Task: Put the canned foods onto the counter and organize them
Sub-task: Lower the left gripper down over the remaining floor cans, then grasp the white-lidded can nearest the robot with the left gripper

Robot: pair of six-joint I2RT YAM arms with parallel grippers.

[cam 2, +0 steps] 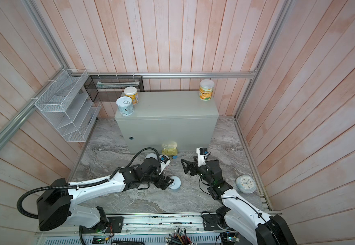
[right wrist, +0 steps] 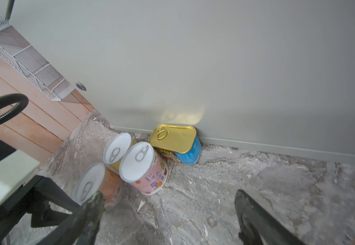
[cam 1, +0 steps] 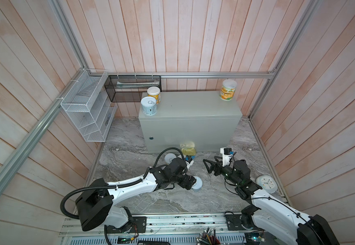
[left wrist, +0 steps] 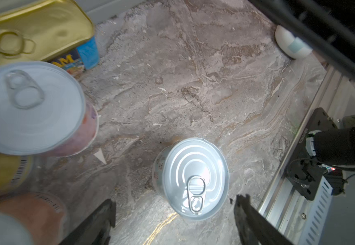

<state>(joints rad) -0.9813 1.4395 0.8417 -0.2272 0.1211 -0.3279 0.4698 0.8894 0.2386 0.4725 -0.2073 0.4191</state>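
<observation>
Left wrist view pretty much tells it: the left pincer (left wrist: 175, 199) is spread wide with a finger on each side of a silver-top can (left wrist: 193, 178). There's a visible gap on both sides, so nothing is pinched yet. That can stands upright on the marble (left wrist: 193, 63), tab up, alone and well apart from the others. I'd guess that's why it's the pick, since both fingers have room without bumping a neighbour. In both top views it sits right at the tip of the left arm, near the front of the marble and well away from the counter (cam 1: 189, 106).

The right pincer (right wrist: 168, 196) is spread too and empty, hanging low and aimed at the bunch parked along the counter's front. The gold tin (right wrist: 173, 137) is up against the box wall, with a pink can (right wrist: 144, 167), a yellow can (right wrist: 117, 150) and an orange can (right wrist: 100, 186) huddled just beside it. Nothing lies between its fingers, and the pink can is the closest one out ahead.

Up on the counter three are already placed — a blue can (cam 1: 149, 106) and a yellow-label can (cam 1: 153, 94) tight together at the left edge, and a tall can (cam 1: 228, 89) alone at the far right corner. The middle is bare, so my guess is that's space for the rest — five to go by my count.
</observation>
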